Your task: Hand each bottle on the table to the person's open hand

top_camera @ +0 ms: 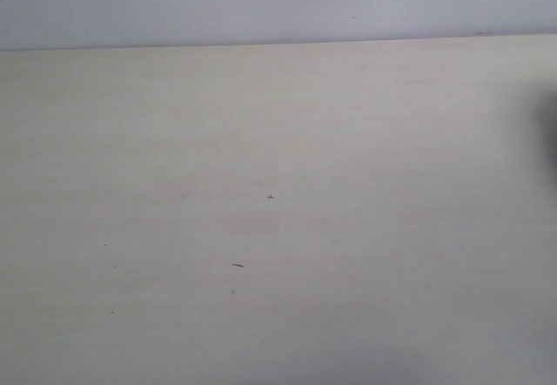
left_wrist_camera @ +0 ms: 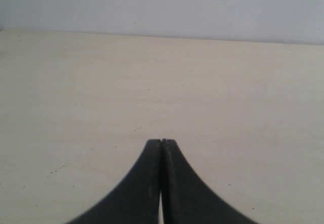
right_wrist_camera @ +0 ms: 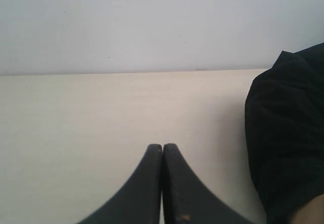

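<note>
No bottle shows in any view. The pale beige table [top_camera: 261,141] fills the exterior view, with a few tiny dark specks [top_camera: 238,265] on it. Neither gripper appears in that view. In the left wrist view my left gripper [left_wrist_camera: 161,142] is shut with nothing between its black fingers, well above the table [left_wrist_camera: 101,92]. My right gripper [right_wrist_camera: 162,146] is likewise shut and empty above the table [right_wrist_camera: 76,122]. No open hand is visible.
A person's black sleeve [right_wrist_camera: 288,133] reaches in beside my right gripper, with a bit of skin [right_wrist_camera: 311,215] at the frame corner. A dark blur [top_camera: 550,141] sits at the exterior view's right edge. A pale wall [top_camera: 261,2] runs behind the table's far edge.
</note>
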You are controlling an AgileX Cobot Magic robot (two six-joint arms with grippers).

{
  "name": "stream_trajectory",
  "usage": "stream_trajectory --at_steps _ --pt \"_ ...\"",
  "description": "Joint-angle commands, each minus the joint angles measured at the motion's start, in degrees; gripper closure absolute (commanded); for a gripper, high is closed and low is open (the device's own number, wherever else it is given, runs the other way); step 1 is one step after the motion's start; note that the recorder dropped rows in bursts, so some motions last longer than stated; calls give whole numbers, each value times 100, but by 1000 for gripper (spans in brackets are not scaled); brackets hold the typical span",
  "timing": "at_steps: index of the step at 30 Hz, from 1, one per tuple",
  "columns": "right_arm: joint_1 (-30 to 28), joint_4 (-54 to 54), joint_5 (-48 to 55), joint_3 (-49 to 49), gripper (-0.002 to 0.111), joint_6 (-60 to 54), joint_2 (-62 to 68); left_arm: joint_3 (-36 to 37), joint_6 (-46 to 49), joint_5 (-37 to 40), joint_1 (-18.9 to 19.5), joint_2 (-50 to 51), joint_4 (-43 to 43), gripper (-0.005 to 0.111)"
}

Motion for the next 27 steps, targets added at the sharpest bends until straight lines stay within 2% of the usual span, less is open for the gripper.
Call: stream_trajectory --at_steps 1,27 --pt "-26 -5 -28 23 108 -6 -29 13 36 -18 20 -27 19 107" --pt "-26 -12 -28 23 108 -6 -29 13 36 -18 131 -27 19 107"
